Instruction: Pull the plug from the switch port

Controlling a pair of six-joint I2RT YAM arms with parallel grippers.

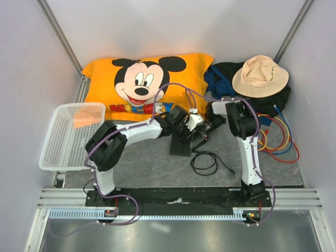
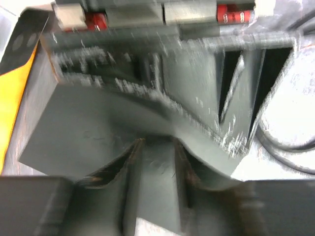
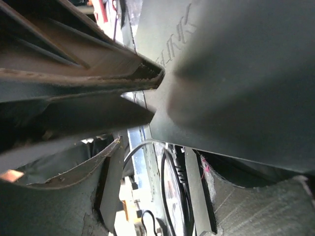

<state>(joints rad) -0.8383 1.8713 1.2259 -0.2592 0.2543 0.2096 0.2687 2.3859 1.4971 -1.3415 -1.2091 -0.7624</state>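
Two arms extended inward over the middle of the grey felt mat (image 1: 142,167), their tips close together above the flat matte-black rectangular switch (image 1: 178,148). The switch lay on the mat just in front of the orange cartoon-mouse pillow (image 1: 147,79), about midway between the two arm bases.

The left gripper (image 1: 187,136) pointed down at the upper part of the switch. Its wrist view was heavily blurred. The jaws stood narrowly parted, with the dark face of the switch showing in the gap and beyond it.

The right gripper (image 1: 202,137) pointed in from the right, just beside the left one. Its wrist view showed the jaws set wide, with an edge of the switch lying across their mouth and raised lettering on the box's face. Whether the pads pressed on the box could not be determined.

A thin black cable (image 1: 205,163) lay coiled on the mat just to the right of the switch, on its near side. Neither the plug nor the sockets could be made out in any view.

A white plastic mesh basket (image 1: 71,131) sat at the left edge of the mat, well apart from the switch. At the back right, a beige fabric bucket hat (image 1: 260,76) rested on a dark bag (image 1: 223,73). Loops of red, yellow and blue cord (image 1: 281,143) lay right of the right arm.
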